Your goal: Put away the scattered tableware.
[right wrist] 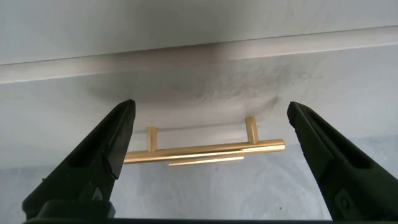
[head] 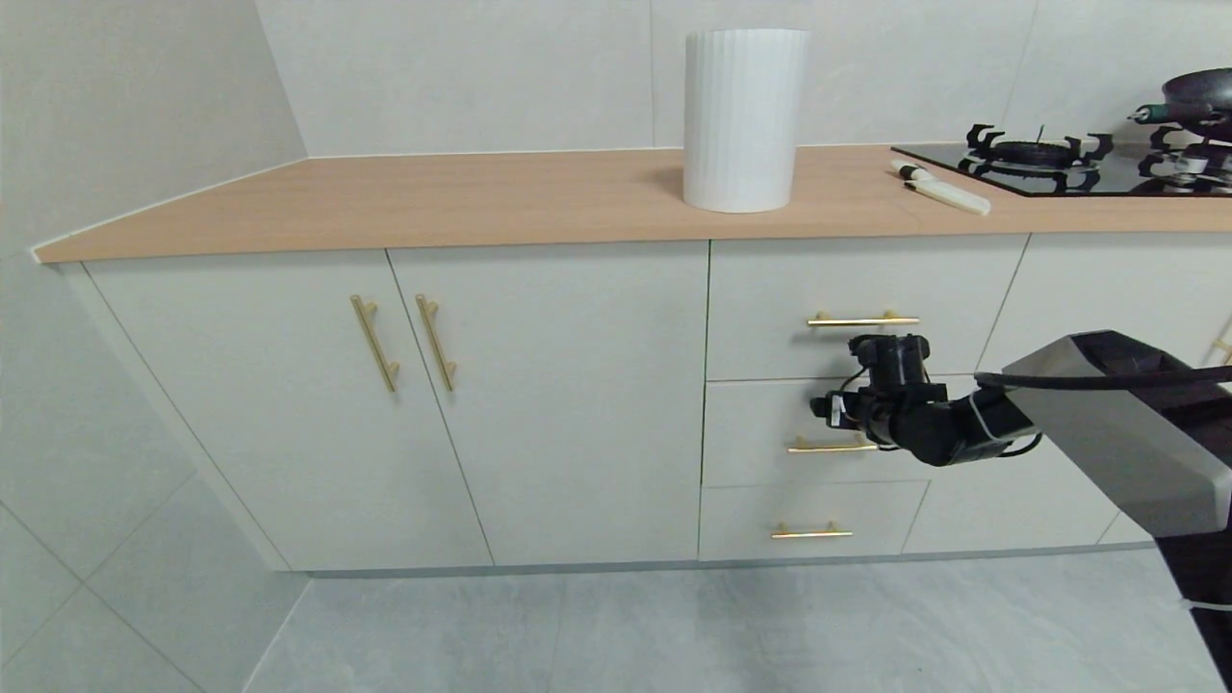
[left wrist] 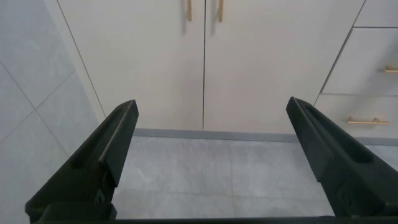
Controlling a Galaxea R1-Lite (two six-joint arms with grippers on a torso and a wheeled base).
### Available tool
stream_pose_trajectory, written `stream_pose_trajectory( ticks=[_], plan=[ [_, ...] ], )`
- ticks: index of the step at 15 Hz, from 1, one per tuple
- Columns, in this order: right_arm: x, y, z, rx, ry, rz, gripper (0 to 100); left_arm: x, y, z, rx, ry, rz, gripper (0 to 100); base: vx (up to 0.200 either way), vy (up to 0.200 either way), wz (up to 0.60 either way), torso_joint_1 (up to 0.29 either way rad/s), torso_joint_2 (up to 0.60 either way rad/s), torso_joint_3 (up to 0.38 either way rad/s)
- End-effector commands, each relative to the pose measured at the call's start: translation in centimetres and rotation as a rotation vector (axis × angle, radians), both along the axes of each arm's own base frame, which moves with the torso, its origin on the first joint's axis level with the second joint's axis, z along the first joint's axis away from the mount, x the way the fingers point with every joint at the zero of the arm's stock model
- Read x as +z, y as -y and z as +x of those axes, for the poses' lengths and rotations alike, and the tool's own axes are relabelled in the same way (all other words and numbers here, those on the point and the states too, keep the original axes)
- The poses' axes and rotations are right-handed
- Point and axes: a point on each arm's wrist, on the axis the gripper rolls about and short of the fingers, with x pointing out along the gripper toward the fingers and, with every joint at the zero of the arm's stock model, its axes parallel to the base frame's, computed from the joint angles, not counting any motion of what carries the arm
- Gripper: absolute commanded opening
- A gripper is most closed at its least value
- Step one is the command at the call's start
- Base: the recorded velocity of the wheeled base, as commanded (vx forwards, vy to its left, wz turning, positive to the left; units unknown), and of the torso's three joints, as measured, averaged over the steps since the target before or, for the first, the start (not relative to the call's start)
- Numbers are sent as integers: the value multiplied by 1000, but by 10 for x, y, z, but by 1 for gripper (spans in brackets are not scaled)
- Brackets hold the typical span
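Fingers of right gripper spread, drawer handle in mid-view; left gripper gapes over floor. On counter lies utensil.

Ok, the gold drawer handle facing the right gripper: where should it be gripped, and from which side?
Likely the middle of the drawer handle, between its two posts, approached from the front. The bar lies horizontal and stands off the drawer face, so the jaws should close above and below it; the open right gripper spans along it.
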Motion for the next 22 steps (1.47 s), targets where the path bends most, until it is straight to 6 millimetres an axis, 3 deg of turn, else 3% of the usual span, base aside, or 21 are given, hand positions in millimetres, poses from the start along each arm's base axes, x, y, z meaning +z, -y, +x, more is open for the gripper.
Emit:
stream_pose_trajectory(
  ticks=[1, 8, 10, 12, 14, 16, 17, 18, 20, 22],
  plan=[
    [-6, -1, 4, -16, 10, -6, 100, 0, 0, 0, 0, -1, 0, 100, 0, 0, 0, 0, 0, 0],
    [6, 1, 3, -68, 46, 6, 100, 0, 0, 0, 0, -1, 0, 100, 0, 0, 0, 0, 0, 0],
    [33, 4, -18, -90, 57, 7, 100, 0, 0, 0, 0, -1, 0, 100, 0, 0, 0, 0, 0, 0],
    [67, 11, -52, -103, 105, 18, 100, 0, 0, 0, 0, -1, 0, 100, 0, 0, 0, 0, 0, 0],
    [99, 23, -102, -174, 177, 3, 100, 0, 0, 0, 0, -1, 0, 100, 0, 0, 0, 0, 0, 0],
    [132, 38, -171, -209, 278, 15, 100, 0, 0, 0, 0, 0, 0, 100, 0, 0, 0, 0, 0, 0],
    [137, 41, -183, -209, 294, 19, 100, 0, 0, 0, 0, -1, 0, 100, 0, 0, 0, 0, 0, 0],
    [153, 53, -241, -217, 347, 21, 100, 0, 0, 0, 0, -1, 0, 100, 0, 0, 0, 0, 0, 0],
    [151, 73, -305, -261, 379, 14, 100, 0, 0, 0, 0, -1, 0, 100, 0, 0, 0, 0, 0, 0],
    [142, 93, -355, -328, 415, -44, 100, 0, 0, 0, 0, -1, 0, 100, 0, 0, 0, 0, 0, 0]
  ],
)
